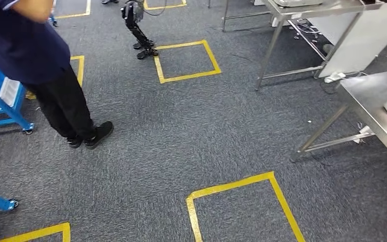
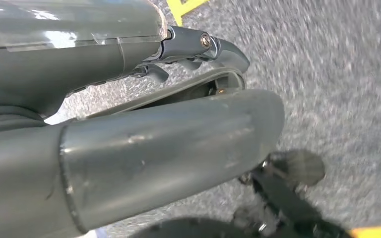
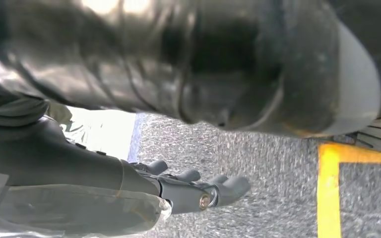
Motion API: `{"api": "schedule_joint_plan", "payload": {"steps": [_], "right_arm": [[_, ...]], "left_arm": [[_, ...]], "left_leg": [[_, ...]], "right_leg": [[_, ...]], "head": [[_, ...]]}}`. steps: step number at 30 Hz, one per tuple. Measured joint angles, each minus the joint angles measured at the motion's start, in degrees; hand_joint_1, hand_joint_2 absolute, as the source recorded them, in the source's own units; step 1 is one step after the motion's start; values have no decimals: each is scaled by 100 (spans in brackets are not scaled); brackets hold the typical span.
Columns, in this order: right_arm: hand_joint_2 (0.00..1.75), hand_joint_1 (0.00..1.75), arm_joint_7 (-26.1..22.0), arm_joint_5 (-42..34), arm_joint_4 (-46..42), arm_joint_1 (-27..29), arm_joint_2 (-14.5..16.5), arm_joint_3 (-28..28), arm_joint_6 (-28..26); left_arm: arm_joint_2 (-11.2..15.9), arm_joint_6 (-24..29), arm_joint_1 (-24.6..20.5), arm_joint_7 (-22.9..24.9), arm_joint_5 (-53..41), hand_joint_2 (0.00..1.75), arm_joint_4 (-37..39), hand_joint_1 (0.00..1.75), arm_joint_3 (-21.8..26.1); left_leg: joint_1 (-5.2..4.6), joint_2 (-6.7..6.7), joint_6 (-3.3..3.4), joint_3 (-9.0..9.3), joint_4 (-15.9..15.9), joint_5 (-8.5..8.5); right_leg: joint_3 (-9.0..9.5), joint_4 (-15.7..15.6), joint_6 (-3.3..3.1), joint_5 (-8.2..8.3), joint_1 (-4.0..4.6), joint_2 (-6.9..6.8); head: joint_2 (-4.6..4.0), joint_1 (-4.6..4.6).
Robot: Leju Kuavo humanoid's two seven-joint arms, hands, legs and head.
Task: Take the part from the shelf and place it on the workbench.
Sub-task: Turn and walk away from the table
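Observation:
No part is in sight. In the left wrist view my left hand (image 2: 178,99) hangs over grey carpet, thick thumb and darker fingers (image 2: 206,44) stretched out with nothing between them. In the right wrist view my right hand (image 3: 188,191) also hangs over the carpet, fingers apart and empty. The blue shelf (image 1: 5,96) with white bins stands at the far left of the head view. A steel workbench (image 1: 368,96) comes in at the right edge.
A person (image 1: 35,45) in dark clothes stands by the shelf. A second steel table (image 1: 302,10) stands at the back right. Another robot's dark legs (image 1: 138,30) stand at the back. Yellow tape squares (image 1: 186,60) (image 1: 242,201) mark the carpet.

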Motion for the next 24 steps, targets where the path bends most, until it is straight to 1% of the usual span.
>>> {"api": "schedule_joint_plan", "payload": {"steps": [1,2,3,4,5,6,7,8,9,10,11,12,13,14,15,16,17,18,19,20,21,22,23,24], "right_arm": [[0,0,1,0,0,3,0,-2,0],[0,0,1,0,0,4,0,-3,0],[0,0,1,-1,0,5,0,-4,0],[0,0,1,-1,0,5,0,-5,0],[0,0,1,0,0,10,0,-5,0],[0,0,1,0,0,16,-1,-7,0],[0,0,2,1,0,21,-2,-9,0],[0,0,1,1,0,19,-2,-10,0],[0,0,2,1,0,10,-3,-11,0],[0,0,1,1,0,-2,-2,-11,0],[0,0,0,1,0,-12,1,-11,1],[0,0,-1,1,0,-13,3,-12,1],[0,0,-2,1,0,-8,5,-13,2],[0,0,-3,2,0,0,8,-13,3],[0,0,-4,2,1,9,8,-13,5],[0,0,-3,2,1,17,9,-13,6],[0,0,-3,2,2,20,9,-13,7],[0,0,-2,2,2,22,9,-13,7],[0,0,-2,2,1,21,9,-13,6],[0,0,-2,2,1,19,9,-13,6],[0,0,-2,2,1,16,9,-13,6],[0,0,-3,2,1,14,10,-13,6],[0,0,-3,4,2,12,11,-13,7],[0,0,-3,9,2,8,12,-13,7]], "left_arm": [[3,0,-5,0,0,0,0,0,2],[5,0,-7,1,0,0,0,0,3],[7,0,-7,1,0,0,0,0,5],[7,0,-7,2,0,0,0,0,6],[7,-1,-7,3,0,0,0,0,7],[6,-1,-10,4,0,0,0,0,7],[5,-2,-13,4,0,0,0,0,7],[5,-2,-11,4,0,0,0,0,8],[4,-2,-6,4,0,0,0,0,9],[6,-2,3,5,-1,0,0,0,10],[10,-2,11,5,-1,0,0,0,10],[14,-2,15,7,-2,0,0,0,11],[16,-2,11,9,-3,0,0,0,11],[18,-3,3,11,-4,0,0,0,11],[16,-3,-5,13,-5,0,0,0,11],[16,-4,-10,13,-6,0,0,0,11],[16,-4,-9,13,-7,0,0,0,11],[16,-4,-2,13,-7,0,0,0,11],[16,-4,6,14,-7,0,0,0,11],[17,-4,14,14,-7,0,0,0,11],[19,-3,15,14,-7,0,0,0,11],[20,-3,10,14,-7,0,0,0,11],[20,-2,1,14,-8,0,0,0,11],[20,-2,-4,15,-9,0,0,0,11]], "left_leg": [[-6,-67,4,-10,6,2],[-12,-138,6,-14,15,0],[-15,-216,5,-13,28,-4],[-16,-295,-1,-9,46,-12],[-14,-373,-13,-8,67,-24],[-21,-440,-34,-16,95,-39],[-24,-501,-60,-32,121,-50],[-25,-547,-91,-54,139,-57],[-22,-590,-128,-76,145,-55],[-12,-640,-168,-94,140,-49],[-1,-648,-202,-105,151,-57],[1,-580,-233,-138,216,-106],[-1,-450,-260,-224,400,-228],[2,-285,-280,-355,689,-401],[1,-139,-303,-540,1069,-605],[9,-57,-323,-731,1463,-782],[17,-20,-335,-860,1736,-868],[22,0,-339,-905,1841,-858],[25,20,-334,-816,1687,-730],[23,65,-318,-609,1312,-528],[11,164,-289,-362,843,-345],[-6,268,-255,-146,439,-201],[-28,349,-221,-13,183,-130],[-50,387,-191,31,81,-120]], "right_leg": [[-187,355,2,-124,-1,37],[-301,546,1,-133,-1,48],[-313,519,-5,-21,-1,54],[-215,261,-15,191,-3,76],[-49,-142,-31,438,-7,144],[108,-519,-46,613,-8,260],[218,-798,-63,724,-8,350],[268,-937,-81,760,-4,414],[271,-958,-104,746,8,419],[274,-974,-140,761,12,359],[289,-997,-180,775,12,294],[304,-1028,-225,788,9,229],[317,-1059,-264,800,5,152],[324,-1076,-293,804,9,74],[325,-1083,-313,799,21,-1],[323,-1082,-324,792,34,-84],[324,-1081,-330,785,45,-163],[328,-1081,-331,776,53,-238],[340,-1080,-326,765,58,-309],[360,-1080,-319,752,61,-377],[385,-1080,-308,737,64,-441],[411,-1081,-289,720,73,-502],[431,-1082,-263,707,77,-550],[446,-1083,-234,698,77,-593]], "head": [[1,0],[1,-1],[0,-1],[1,-1],[0,-1],[1,-1],[1,-1],[1,-2],[1,-2],[0,-2],[1,-1],[0,-2],[0,-3],[0,-5],[-1,-6],[-1,-6],[-1,-7],[-1,-7],[-1,-7],[0,-7],[0,-7],[0,-5],[0,-5],[0,-4]]}}
